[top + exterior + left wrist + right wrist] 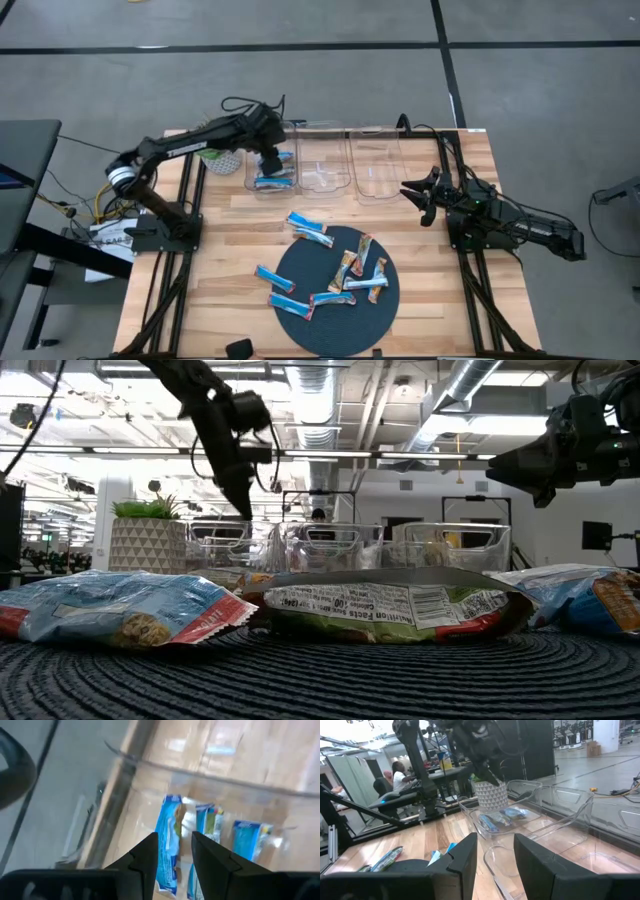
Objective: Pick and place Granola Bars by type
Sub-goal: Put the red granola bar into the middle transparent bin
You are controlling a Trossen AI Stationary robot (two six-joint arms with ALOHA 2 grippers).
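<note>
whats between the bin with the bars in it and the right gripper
Two empty clear bins, the middle bin and the right bin, sit between the left bin and the right gripper, per the high view.

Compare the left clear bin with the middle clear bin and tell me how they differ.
The left clear bin holds blue granola bars; the middle clear bin shows none in the high view. The left gripper hangs open over the left bin; no gripper is above the middle bin, and the right gripper waits open beyond the third bin. Both bins are clear plastic, standing side by side along the table's far edge.
</note>
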